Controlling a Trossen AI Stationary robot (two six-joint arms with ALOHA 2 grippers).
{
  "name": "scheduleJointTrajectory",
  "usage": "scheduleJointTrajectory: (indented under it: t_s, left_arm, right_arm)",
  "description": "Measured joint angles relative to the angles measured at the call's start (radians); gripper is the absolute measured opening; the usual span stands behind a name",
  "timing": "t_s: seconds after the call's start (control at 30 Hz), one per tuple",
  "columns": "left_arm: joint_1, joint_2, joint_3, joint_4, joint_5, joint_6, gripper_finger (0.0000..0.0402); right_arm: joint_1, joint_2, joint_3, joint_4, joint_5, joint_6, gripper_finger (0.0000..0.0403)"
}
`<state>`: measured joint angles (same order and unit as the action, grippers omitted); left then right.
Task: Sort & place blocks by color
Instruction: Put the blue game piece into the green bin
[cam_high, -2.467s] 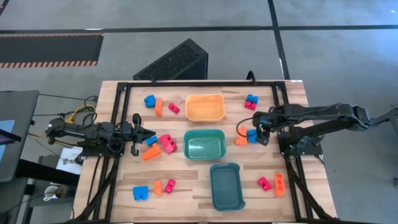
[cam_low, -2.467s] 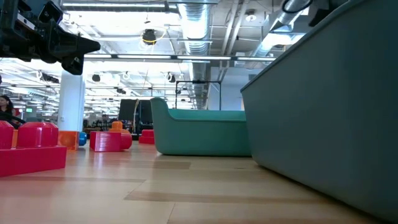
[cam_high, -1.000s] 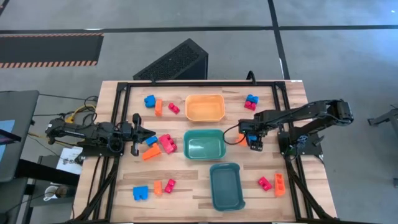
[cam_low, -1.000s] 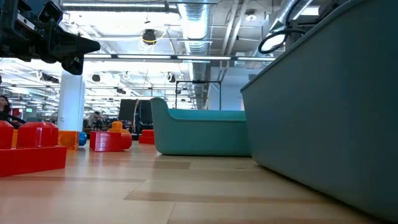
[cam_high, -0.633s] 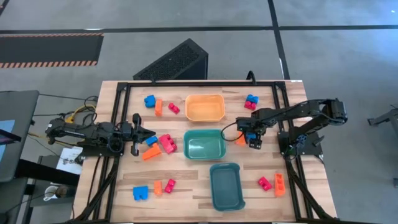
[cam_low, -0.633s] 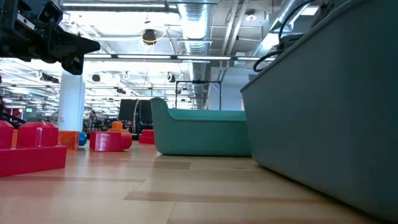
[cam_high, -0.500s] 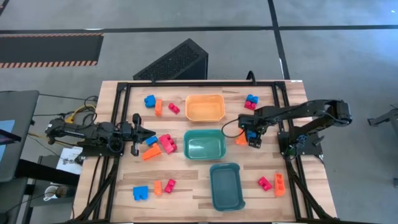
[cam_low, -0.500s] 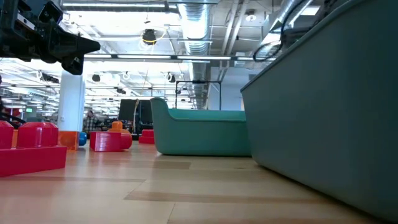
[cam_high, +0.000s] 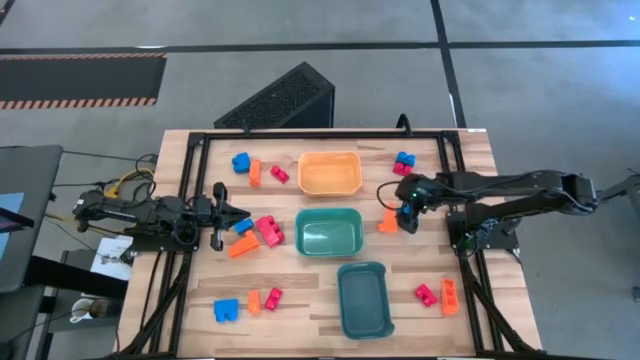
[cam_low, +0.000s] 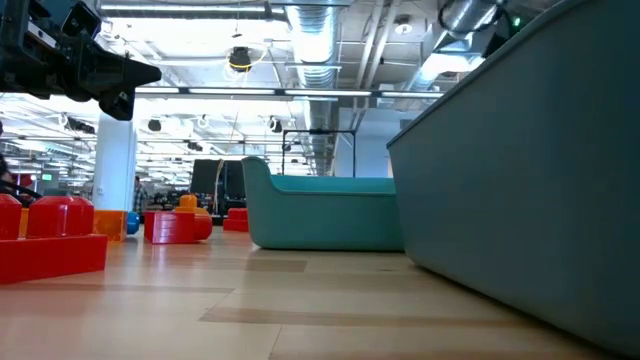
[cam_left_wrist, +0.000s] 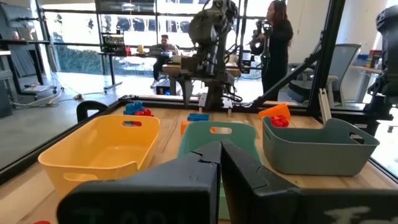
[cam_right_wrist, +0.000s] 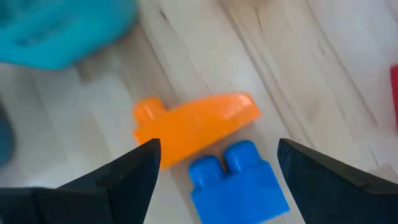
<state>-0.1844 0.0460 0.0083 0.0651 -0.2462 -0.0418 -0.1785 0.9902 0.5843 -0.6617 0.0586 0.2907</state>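
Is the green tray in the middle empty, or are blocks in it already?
Empty. From above, the green tray shows only its bare bottom; the blocks, like the orange block beside it, lie on the table outside.

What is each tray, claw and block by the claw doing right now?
Orange tray: upright, empty.
Green tray: upright, empty.
Teal tray: upright, empty.
Left gripper: jaws shut, holding nothing, waiting at the table's left side.
Right gripper: jaws open, above two blocks.
Blue block: lying on the table between the open jaws, not held.
Orange block: lying flat, touching the blue block.
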Motion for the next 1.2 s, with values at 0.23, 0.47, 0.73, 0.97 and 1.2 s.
scheduleJointTrajectory:
  t_s: [0.23, 0.47, 0.73, 0.97, 1.2]
  left_arm:
    - [0.0, 0.0, 0.0, 0.0, 0.0, 0.0, 0.0]
    - [0.0, 0.0, 0.0, 0.0, 0.0, 0.0, 0.0]
    - [0.0, 0.0, 0.0, 0.0, 0.0, 0.0, 0.0]
    - [0.0, 0.0, 0.0, 0.0, 0.0, 0.0, 0.0]
    - [0.0, 0.0, 0.0, 0.0, 0.0, 0.0, 0.0]
  right_arm:
    - [0.001, 0.014, -0.001, -0.023, 0.045, 0.016, 0.0358]
    - [0.001, 0.145, -0.001, -0.033, 0.045, 0.025, 0.0367]
    - [0.001, 0.279, 0.047, -0.095, 0.045, 0.019, 0.037]
    - [0.016, 0.289, 0.124, -0.201, 0.046, -0.007, 0.0371]
    - [-0.003, 0.289, 0.143, -0.305, 0.037, 0.118, 0.037]
